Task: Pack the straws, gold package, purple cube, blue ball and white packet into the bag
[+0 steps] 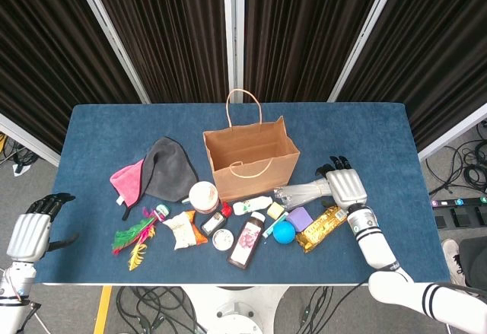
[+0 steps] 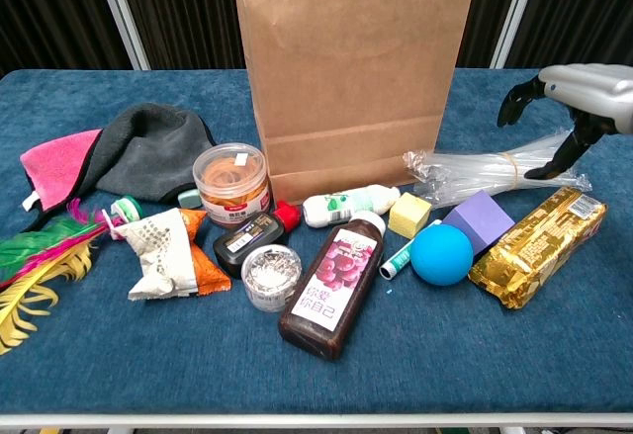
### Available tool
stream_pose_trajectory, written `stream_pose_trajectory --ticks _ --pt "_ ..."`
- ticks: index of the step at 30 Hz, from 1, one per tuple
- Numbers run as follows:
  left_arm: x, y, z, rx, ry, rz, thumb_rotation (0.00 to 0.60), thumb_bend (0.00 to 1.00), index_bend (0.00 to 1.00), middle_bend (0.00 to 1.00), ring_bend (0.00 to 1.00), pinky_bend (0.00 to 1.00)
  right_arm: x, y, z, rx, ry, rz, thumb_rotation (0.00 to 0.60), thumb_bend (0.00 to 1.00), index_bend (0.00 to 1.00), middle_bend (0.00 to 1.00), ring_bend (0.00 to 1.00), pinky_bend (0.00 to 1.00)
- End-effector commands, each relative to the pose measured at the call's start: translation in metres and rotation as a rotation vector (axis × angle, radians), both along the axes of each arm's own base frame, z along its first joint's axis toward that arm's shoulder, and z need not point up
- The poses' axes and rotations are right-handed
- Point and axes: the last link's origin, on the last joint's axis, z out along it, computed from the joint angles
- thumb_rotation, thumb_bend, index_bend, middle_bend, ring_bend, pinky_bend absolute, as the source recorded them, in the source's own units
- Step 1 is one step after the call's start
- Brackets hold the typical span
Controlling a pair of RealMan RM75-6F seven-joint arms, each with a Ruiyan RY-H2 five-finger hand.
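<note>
The brown paper bag (image 1: 251, 160) (image 2: 346, 68) stands open at mid table. Right of it lies the bundle of clear straws (image 1: 304, 192) (image 2: 495, 171). In front of them sit the purple cube (image 1: 299, 218) (image 2: 478, 218), the blue ball (image 1: 284, 232) (image 2: 442, 254) and the gold package (image 1: 326, 226) (image 2: 539, 246). The white packet (image 1: 179, 231) (image 2: 158, 253) lies front left. My right hand (image 1: 344, 186) (image 2: 579, 98) hovers over the straws' right end, fingers spread, holding nothing. Off the table's left edge, my left hand (image 1: 30, 232) is open.
A grey cloth (image 1: 167, 168) and a pink cloth (image 1: 128, 178) lie at the left, with feathers (image 1: 135, 236) in front. An orange-filled jar (image 2: 231, 185), a dark juice bottle (image 2: 331, 286), a small white bottle (image 2: 349, 205), a yellow block (image 2: 408, 215) and a round tin (image 2: 270, 272) crowd the bag's front.
</note>
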Motion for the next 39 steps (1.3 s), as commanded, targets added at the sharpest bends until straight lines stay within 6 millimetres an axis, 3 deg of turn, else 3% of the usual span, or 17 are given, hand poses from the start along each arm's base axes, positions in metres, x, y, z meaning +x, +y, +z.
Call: stream_pose_trajectory --ticks 1,15,25,30,36,39 --pt "0.000 0.001 0.000 0.001 -0.002 -0.001 0.600 0.18 0.30 0.35 0.23 0.28 0.000 -0.002 -0.007 0.024 0.024 0.003 0.600 0.07 0.30 0.26 0.06 0.07" --pt "-0.006 0.000 0.001 0.002 0.015 0.001 0.600 0.18 0.30 0.35 0.23 0.27 -0.003 -0.014 -0.036 0.080 0.080 -0.005 0.600 0.10 0.31 0.28 0.10 0.11" --pt "-0.006 -0.002 -0.001 -0.004 0.012 0.003 0.600 0.18 0.30 0.35 0.23 0.27 -0.010 -0.012 -0.036 0.056 0.109 -0.002 0.600 0.22 0.52 0.42 0.25 0.27" --pt "-0.003 -0.001 -0.002 -0.008 0.006 -0.005 0.600 0.18 0.30 0.35 0.23 0.27 -0.005 -0.012 -0.008 -0.033 0.080 0.031 0.600 0.24 0.55 0.43 0.27 0.29" --pt "0.002 0.002 -0.004 -0.018 -0.001 -0.020 0.600 0.18 0.30 0.35 0.23 0.27 0.012 -0.004 0.062 -0.192 0.026 0.098 0.600 0.24 0.55 0.43 0.27 0.29" --pt "0.005 0.003 -0.006 -0.023 -0.006 -0.024 0.600 0.18 0.30 0.35 0.23 0.27 0.031 0.008 0.107 -0.266 -0.062 0.117 0.600 0.24 0.55 0.44 0.28 0.30"
